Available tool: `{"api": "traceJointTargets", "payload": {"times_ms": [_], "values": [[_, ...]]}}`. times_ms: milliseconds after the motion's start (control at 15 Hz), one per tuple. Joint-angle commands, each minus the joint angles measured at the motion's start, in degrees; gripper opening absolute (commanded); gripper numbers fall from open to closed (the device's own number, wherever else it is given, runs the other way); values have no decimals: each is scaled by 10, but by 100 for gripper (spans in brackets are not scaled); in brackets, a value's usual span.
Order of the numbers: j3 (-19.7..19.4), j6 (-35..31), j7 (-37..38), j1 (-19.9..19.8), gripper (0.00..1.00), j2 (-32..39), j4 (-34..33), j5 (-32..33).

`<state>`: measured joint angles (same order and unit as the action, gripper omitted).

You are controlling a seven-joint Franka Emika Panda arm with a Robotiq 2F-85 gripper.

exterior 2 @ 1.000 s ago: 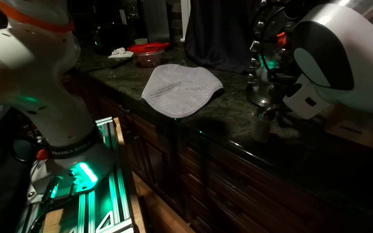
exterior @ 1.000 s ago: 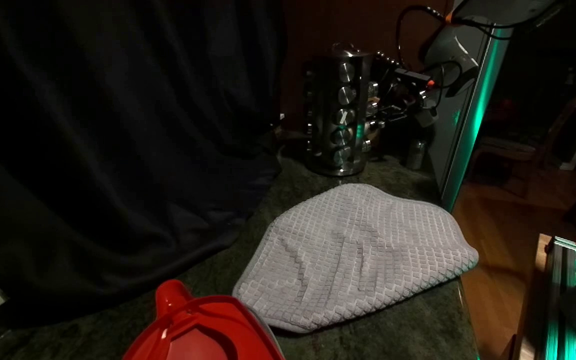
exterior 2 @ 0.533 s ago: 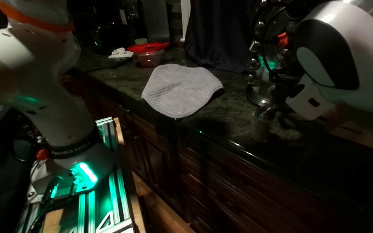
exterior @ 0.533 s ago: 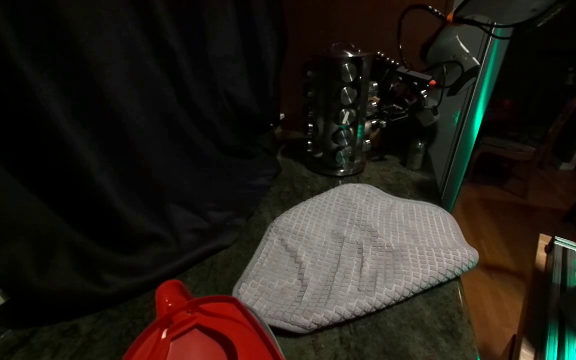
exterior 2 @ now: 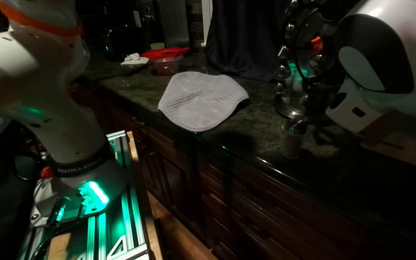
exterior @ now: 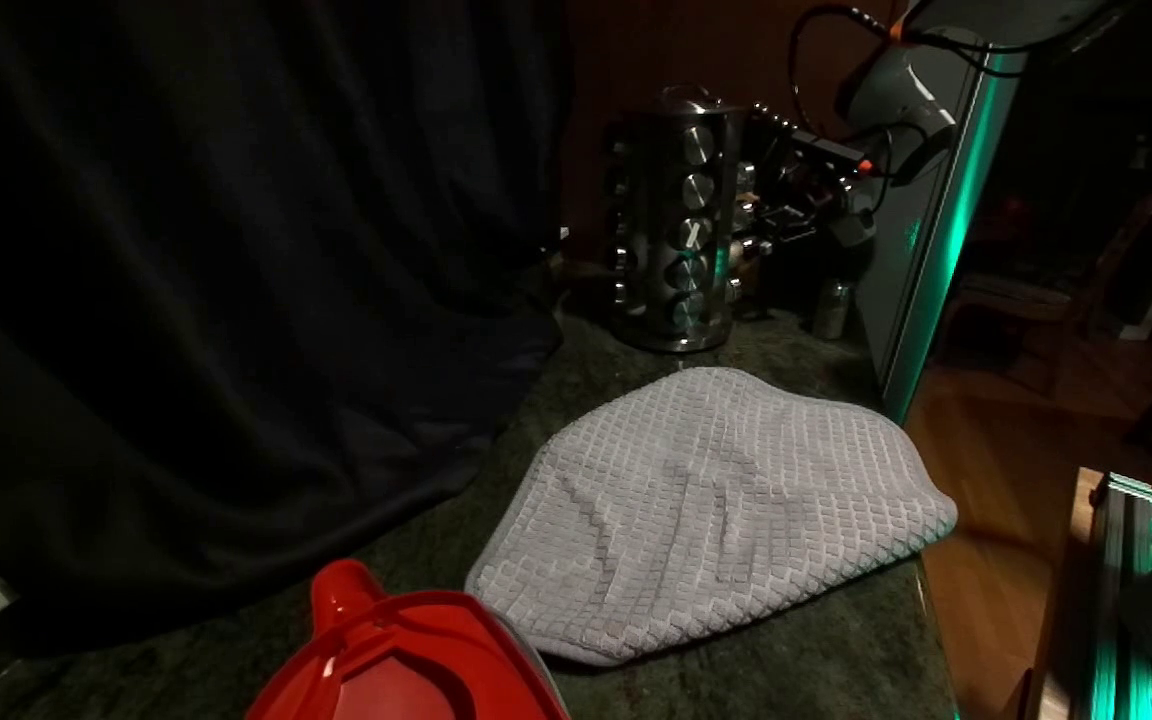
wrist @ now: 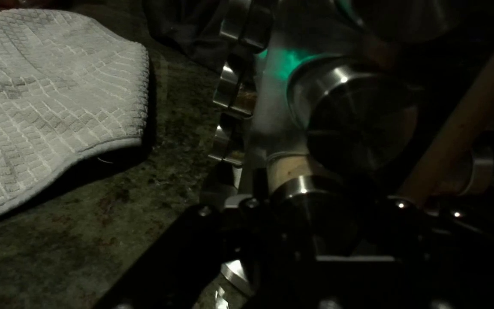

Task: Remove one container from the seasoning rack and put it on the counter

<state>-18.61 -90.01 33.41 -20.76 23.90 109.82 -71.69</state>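
The seasoning rack (exterior: 652, 285) stands upright on the dark counter (exterior: 816, 640), with tiers of silvery-lidded jars; it also shows in an exterior view (exterior 2: 294, 110), partly behind my arm, and in the wrist view (wrist: 283, 25). My gripper (exterior: 774, 228) is at the rack's side. In the wrist view my gripper's fingers (wrist: 326, 193) stand on either side of a jar with pale contents (wrist: 292, 169), which is still in the rack. The left finger lies close along the jar. The right finger is lost in shadow, so whether both press on it is hidden.
A small silvery-topped jar (exterior 2: 293, 141) stands on the counter near its front edge, with a wooden box (exterior 2: 392, 144) beyond. A pale cloth (exterior: 716, 500) and a red plastic object (exterior: 406, 650) lie nearer. A black curtain (exterior: 266, 250) hangs behind.
In an exterior view my arm's wrist part has shifted right, away from the rack. The rack's jar lids have turned very slightly. My gripper stays at nearly the same place beside the rack.
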Motion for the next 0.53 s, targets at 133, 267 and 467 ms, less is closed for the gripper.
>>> {"api": "traceJointTargets", "payload": {"times_ms": [133,267,467], "values": [[-3,7,-1,-9,24,3,-15,-11],[-4,4,3,-10,24,-1,-9,-18],[-6,-1,-4,-8,24,-5,-5,-11]]}}
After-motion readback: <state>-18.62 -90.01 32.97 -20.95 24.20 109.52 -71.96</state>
